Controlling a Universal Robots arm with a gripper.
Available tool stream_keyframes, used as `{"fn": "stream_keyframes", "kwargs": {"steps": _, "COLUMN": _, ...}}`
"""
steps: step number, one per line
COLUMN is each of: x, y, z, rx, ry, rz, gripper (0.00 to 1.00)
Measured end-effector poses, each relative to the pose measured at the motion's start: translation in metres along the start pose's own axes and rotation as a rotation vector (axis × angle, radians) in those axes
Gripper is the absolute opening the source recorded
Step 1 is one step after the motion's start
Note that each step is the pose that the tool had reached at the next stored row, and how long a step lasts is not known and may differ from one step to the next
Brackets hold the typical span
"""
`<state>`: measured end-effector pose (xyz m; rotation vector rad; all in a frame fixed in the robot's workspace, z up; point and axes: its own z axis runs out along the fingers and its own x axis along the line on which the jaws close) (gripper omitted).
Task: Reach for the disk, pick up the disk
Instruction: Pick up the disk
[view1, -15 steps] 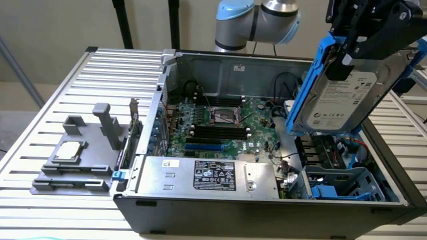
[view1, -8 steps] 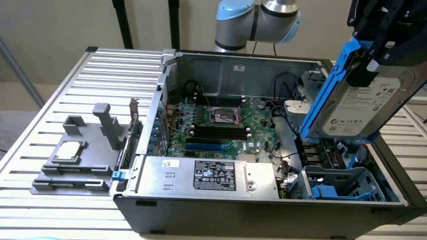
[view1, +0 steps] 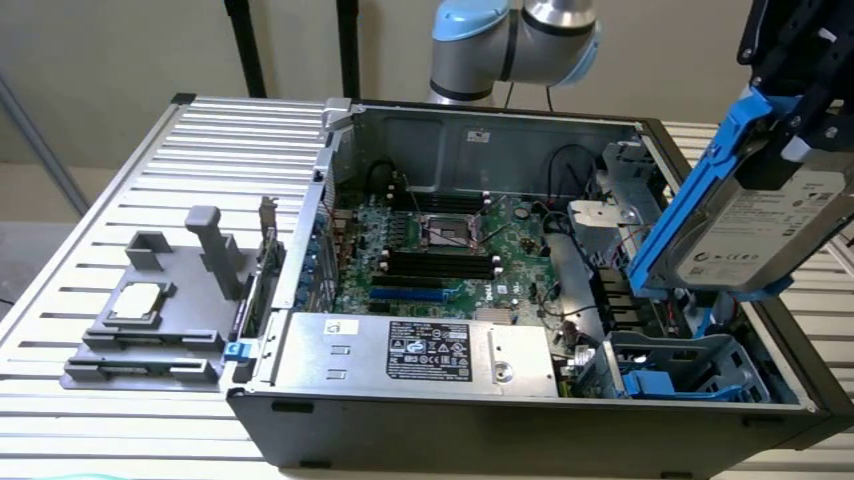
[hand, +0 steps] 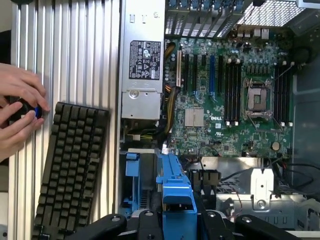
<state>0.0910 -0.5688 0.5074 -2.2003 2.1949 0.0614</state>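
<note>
The disk (view1: 767, 215), a silver-grey drive with a white label and bright blue rails, hangs tilted in the air above the open computer case's drive bay, at the exterior view's right. My gripper (view1: 797, 95) comes down from above and is shut on the disk's upper end. In the wrist view a blue rail of the disk (hand: 175, 192) sits between the black fingers (hand: 145, 222), with the motherboard (hand: 230, 95) far below it.
The open case (view1: 534, 420) holds the motherboard (view1: 447, 250), a power supply (view1: 414, 350) and a blue caddy (view1: 681, 375) in the bay under the disk. A grey fixture with a small chip (view1: 140, 300) stands on the slatted table. A person's hands (hand: 17, 112) rest beside a keyboard (hand: 75, 165).
</note>
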Motion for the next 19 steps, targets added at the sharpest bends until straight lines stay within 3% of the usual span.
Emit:
{"fn": "stream_keyframes", "kwargs": {"steps": 5, "x": 0.013, "y": -0.0074, "z": 0.0033, "rx": -0.0062, "ry": -0.0075, "rz": 0.0, "gripper": 0.33}}
{"fn": "stream_keyframes", "kwargs": {"steps": 9, "x": 0.018, "y": -0.0127, "z": 0.0077, "rx": -0.0078, "ry": -0.0148, "rz": 0.0, "gripper": 0.33}}
{"fn": "stream_keyframes", "kwargs": {"steps": 19, "x": 0.018, "y": -0.0128, "z": 0.0117, "rx": -0.0113, "ry": -0.0172, "rz": 0.0, "gripper": 0.33}}
